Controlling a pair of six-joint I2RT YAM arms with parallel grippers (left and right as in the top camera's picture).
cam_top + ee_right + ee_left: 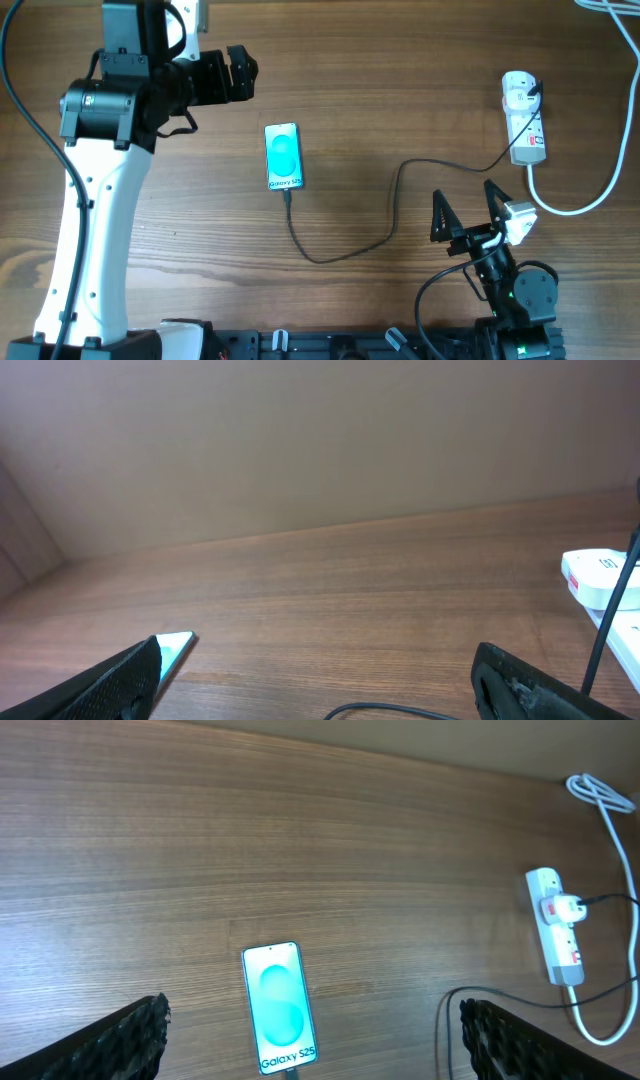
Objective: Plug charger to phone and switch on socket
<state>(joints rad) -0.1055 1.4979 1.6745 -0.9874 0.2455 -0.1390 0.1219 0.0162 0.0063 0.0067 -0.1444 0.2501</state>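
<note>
My left gripper [249, 72] and right gripper [463, 192] gape empty; can't tell whether thin black charger cable [395, 205] seats in blue-screened phone [284, 156].

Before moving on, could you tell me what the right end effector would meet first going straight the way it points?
Probably the charger cable, which crosses just ahead of the right end effector. Whether the end effector is low enough to touch it is unclear.

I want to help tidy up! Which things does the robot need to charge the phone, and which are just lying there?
Needed for the job:
phone
charger
socket

Just lying there:
thick white cord trailing from the socket
wooden table underneath
</note>
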